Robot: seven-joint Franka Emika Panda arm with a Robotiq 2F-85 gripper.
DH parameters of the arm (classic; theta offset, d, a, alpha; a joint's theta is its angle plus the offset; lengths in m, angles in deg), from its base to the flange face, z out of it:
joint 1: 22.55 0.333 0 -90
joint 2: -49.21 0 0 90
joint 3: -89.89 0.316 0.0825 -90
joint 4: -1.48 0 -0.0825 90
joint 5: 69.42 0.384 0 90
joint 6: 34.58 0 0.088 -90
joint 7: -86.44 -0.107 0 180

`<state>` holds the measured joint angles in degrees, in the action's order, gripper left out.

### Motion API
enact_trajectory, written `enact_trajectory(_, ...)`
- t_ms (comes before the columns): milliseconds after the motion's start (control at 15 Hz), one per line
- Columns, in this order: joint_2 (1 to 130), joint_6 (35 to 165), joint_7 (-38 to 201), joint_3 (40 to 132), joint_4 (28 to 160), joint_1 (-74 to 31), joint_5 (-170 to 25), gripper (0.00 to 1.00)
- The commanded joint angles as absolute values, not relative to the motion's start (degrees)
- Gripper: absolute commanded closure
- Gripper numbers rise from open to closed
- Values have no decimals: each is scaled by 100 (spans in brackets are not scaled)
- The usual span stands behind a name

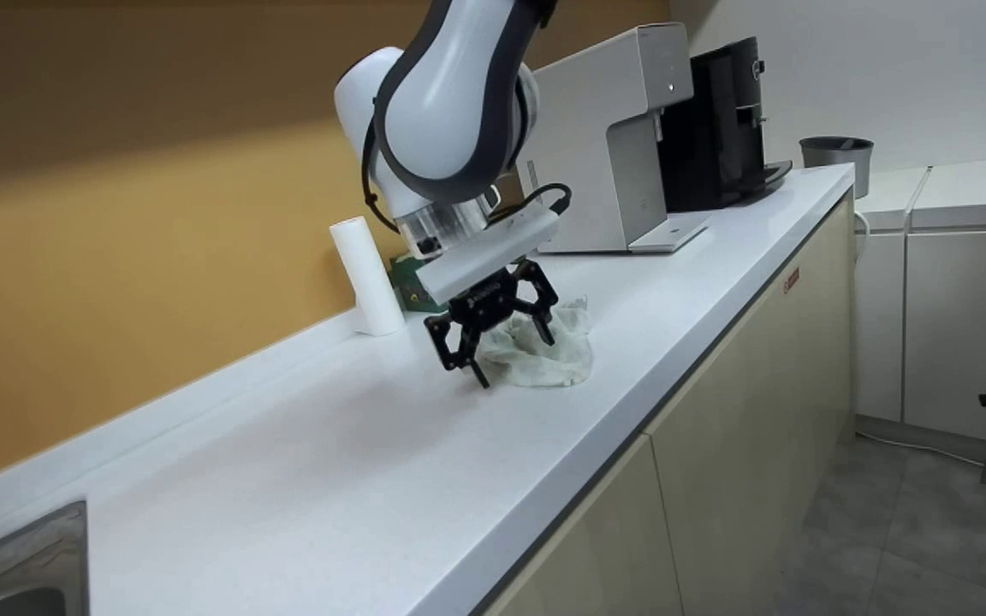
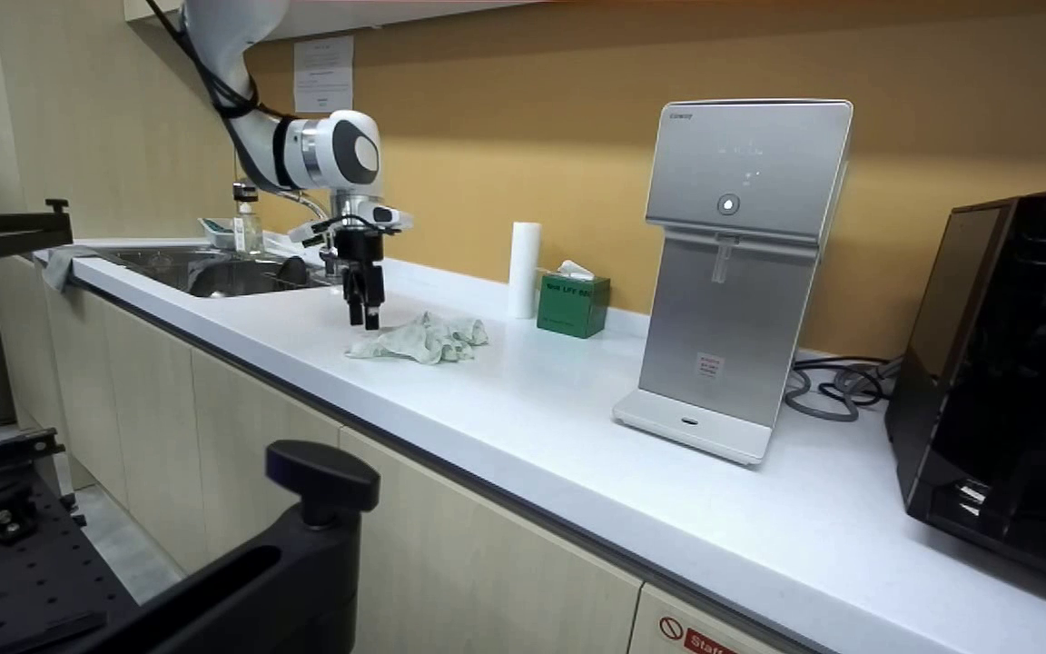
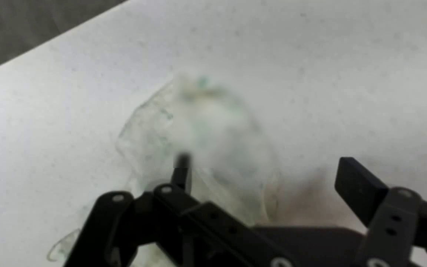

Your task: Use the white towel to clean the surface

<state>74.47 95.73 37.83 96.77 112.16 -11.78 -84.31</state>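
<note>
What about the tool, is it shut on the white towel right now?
No, in an exterior view the tool stands open, its jaws well apart, and the white towel lies on the countertop.

Towel wrinkled cloth; countertop smooth, light sheen; sink metal; fingers matt; black appliance glossy

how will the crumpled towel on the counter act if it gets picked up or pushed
The towel is probably floppy, given its loose folds, so it would likely droop from the gripper. Its thin-looking edges suggest it's light for its size. Pushed, it may bunch rather than roll, as it lies in a low, irregular heap on the counter.
</note>
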Motion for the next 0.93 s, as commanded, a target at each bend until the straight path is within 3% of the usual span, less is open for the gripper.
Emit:
enact_trajectory(0, 7432, 9743, 3845, 9394, 11139, -982, -8178, 0)
enact_trajectory(867, 7649, 9547, 5064, 9322, 10346, -1271, -7110, 0)
